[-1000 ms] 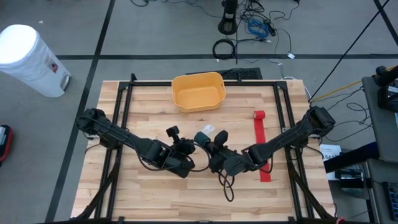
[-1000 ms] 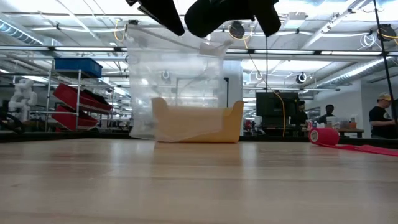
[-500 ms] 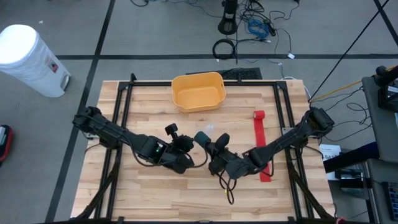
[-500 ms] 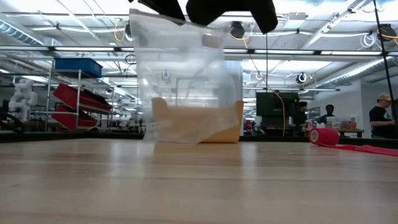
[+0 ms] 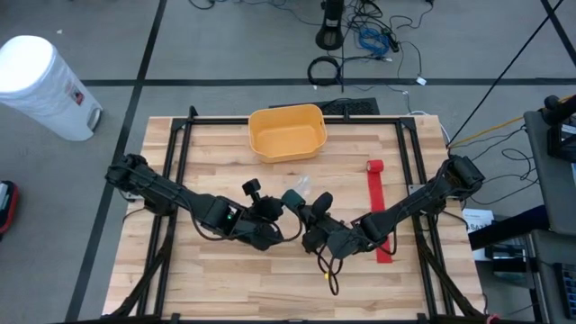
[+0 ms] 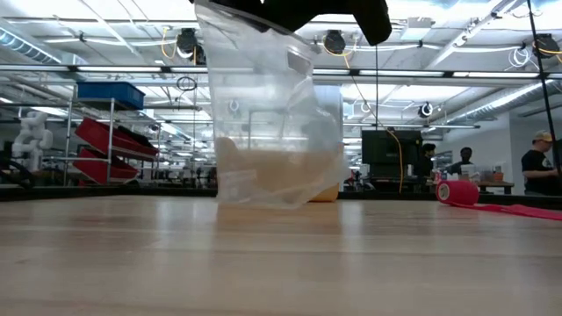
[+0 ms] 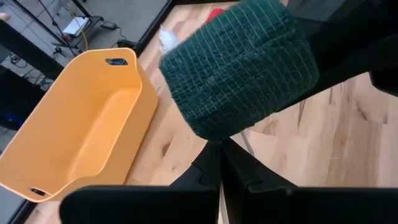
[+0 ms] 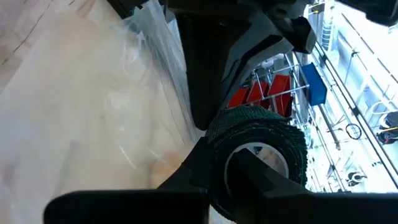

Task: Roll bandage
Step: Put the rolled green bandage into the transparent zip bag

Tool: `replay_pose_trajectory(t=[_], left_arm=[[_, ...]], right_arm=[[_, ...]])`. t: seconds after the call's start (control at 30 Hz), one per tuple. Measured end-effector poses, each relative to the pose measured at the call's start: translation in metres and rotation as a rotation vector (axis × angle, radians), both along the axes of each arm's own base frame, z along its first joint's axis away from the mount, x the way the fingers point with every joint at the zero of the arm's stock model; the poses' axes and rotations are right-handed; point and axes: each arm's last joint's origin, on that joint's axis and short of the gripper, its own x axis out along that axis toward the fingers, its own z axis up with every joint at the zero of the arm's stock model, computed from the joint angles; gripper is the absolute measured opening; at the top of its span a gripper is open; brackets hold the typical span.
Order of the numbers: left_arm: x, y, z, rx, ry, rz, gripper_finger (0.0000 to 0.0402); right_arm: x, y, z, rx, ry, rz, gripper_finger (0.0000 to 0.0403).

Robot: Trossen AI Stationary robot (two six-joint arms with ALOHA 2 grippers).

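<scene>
Green bandage roll (image 7: 239, 65) is clamped in the right hand (image 5: 301, 205) above mid-counter; the clear bag (image 6: 272, 123), pinched shut-fingered by the left hand (image 5: 270, 209), has swung rightward, so bagging seems underway while the red bandage (image 5: 378, 207) lies unrolled.

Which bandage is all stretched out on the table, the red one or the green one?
The red bandage. Its strip lies unrolled along the table's right side, while the green bandage is a tight roll up by the grippers.

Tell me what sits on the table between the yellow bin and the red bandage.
Nothing: in the high view, only bare wood separates the bin from the red bandage.
</scene>
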Motion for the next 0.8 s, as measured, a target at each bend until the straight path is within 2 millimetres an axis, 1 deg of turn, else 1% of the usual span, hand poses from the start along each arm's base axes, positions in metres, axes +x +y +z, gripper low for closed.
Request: replay_pose_trajectory(t=[0.13,0.3,0.5,0.7,0.8], left_arm=[[-0.001,0.001,0.001,0.013,-0.005,0.007,0.0002],[-0.006,0.001,0.01,0.014,-0.035,0.015,0.0002],[-0.009,-0.002,0.011,0.032,-0.046,0.018,0.0002],[-0.009,-0.001,0.012,0.072,-0.064,0.048,0.0002],[-0.008,0.0,0.013,0.074,-0.066,0.052,0.0002]], right_arm=[[-0.001,-0.001,-0.003,0.008,0.02,-0.005,0.0022],[-0.002,-0.001,-0.006,0.01,0.038,-0.008,0.0022],[-0.002,-0.001,-0.006,0.012,0.043,0.004,0.0022],[-0.001,0.002,-0.008,0.055,0.072,0.117,0.0022],[0.001,0.001,-0.008,0.076,0.071,0.134,0.0022]])
